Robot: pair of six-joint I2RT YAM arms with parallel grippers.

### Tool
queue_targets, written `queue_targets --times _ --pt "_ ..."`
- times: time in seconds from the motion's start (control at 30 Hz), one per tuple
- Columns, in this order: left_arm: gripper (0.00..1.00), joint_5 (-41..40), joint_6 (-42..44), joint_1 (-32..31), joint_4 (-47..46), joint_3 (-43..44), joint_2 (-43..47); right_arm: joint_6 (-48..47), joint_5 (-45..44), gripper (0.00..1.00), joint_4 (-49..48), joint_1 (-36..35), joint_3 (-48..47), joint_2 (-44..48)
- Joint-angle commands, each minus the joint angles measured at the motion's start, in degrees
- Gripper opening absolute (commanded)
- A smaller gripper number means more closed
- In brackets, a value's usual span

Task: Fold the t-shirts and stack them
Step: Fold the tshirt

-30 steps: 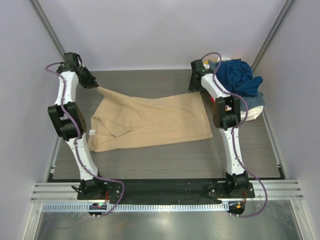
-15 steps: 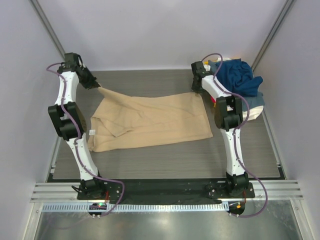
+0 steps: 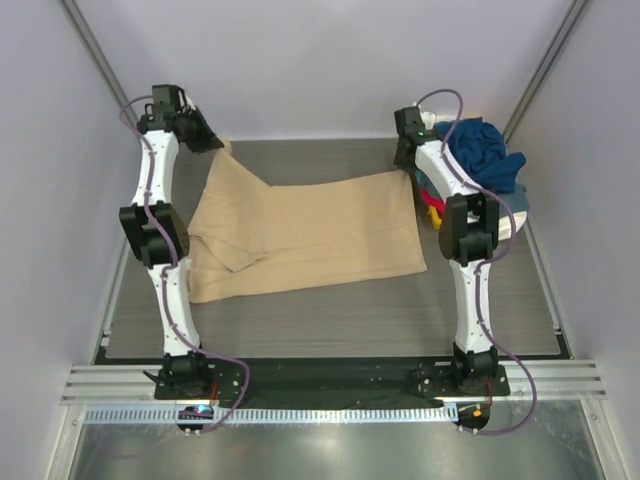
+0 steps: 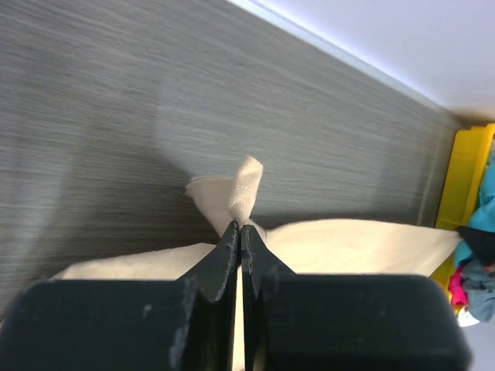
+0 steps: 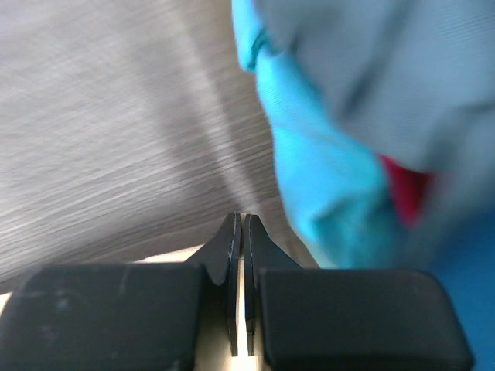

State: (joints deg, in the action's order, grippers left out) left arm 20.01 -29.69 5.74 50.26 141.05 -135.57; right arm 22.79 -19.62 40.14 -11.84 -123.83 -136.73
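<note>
A grey wood-grain surface [image 3: 330,310] lies between pale walls, with both arms reaching toward its far edge. From the top view, the tan t-shirt [image 3: 310,235] is spread flat across the middle of the surface, one sleeve folded in at its near left. The left tool [image 3: 216,143] pinches the shirt's far-left corner, lifted into a small peak. The right tool [image 3: 409,172] sits at the far-right corner. Just beside it, in the far right of the surface, is a pile of t-shirts [image 3: 485,160], dark blue on top, with white, red and yellow showing below.

In the left wrist view, the black fingers [image 4: 220,259] are pressed together on a twisted tab of tan cloth, the rest of the shirt trailing right toward the pile's yellow and teal edge.

The right wrist view is blurred. The fingers [image 5: 224,247] stand almost together with a thin pale strip between them, tan cloth at their base; teal, grey-blue and red cloth fill the right side
</note>
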Motion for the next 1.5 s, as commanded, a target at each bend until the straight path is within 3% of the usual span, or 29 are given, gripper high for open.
queue_targets --times 0.0,0.2,0.53,0.8,1.23,1.37,1.47 --pt "0.02 3.5 2.5 0.5 -2.2 -2.5 4.3 -0.5 -1.2 0.01 -1.5 0.2 1.3 8.7" --pt "0.01 2.6 5.6 0.4 -2.4 -14.1 14.0 -0.1 -0.7 0.01 -3.8 0.2 9.4 14.8" --pt "0.01 -2.4 6.8 0.3 -5.1 -41.3 34.9 1.4 1.7 0.01 -10.7 0.2 29.6 26.3" --pt "0.01 -6.0 7.5 0.3 -5.5 -59.6 47.8 2.0 1.6 0.01 -13.6 0.3 39.9 33.7" --pt "0.02 -11.2 6.8 0.2 -4.3 -74.9 61.7 3.6 2.1 0.01 -17.3 0.5 54.0 41.5" --pt "0.07 -12.7 6.1 0.2 -2.7 -78.4 64.5 4.1 2.0 0.01 -17.9 0.4 56.9 42.6" --pt "0.18 -12.9 5.0 0.2 -0.3 -80.6 65.9 4.5 1.3 0.01 -17.8 0.5 59.2 43.4"
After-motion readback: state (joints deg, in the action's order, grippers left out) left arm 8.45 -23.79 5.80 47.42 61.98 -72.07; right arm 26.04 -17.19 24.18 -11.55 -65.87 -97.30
